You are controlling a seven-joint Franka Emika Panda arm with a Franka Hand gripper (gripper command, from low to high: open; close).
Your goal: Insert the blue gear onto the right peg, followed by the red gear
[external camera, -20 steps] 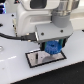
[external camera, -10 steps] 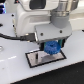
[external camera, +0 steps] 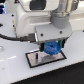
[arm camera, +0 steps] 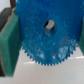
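The blue gear (external camera: 51, 49) hangs just above the white plate with black border (external camera: 34, 62), near its end on the exterior view's right. My gripper (external camera: 50, 45) is shut on the gear from above. In the wrist view the blue gear (arm camera: 47, 42) fills most of the picture, its centre hole showing pale. A green finger pad (arm camera: 9, 46) presses against the gear's toothed rim. The right peg is hidden under the gear and the hand. The red gear is out of view.
The arm's large white body (external camera: 35, 17) fills the upper part of the exterior view, with a black cable (external camera: 12, 36) running off it. The plate lies on a white table (external camera: 15, 72).
The gripper with the blue gear has sunk slightly towards the plate; otherwise nothing has shifted.
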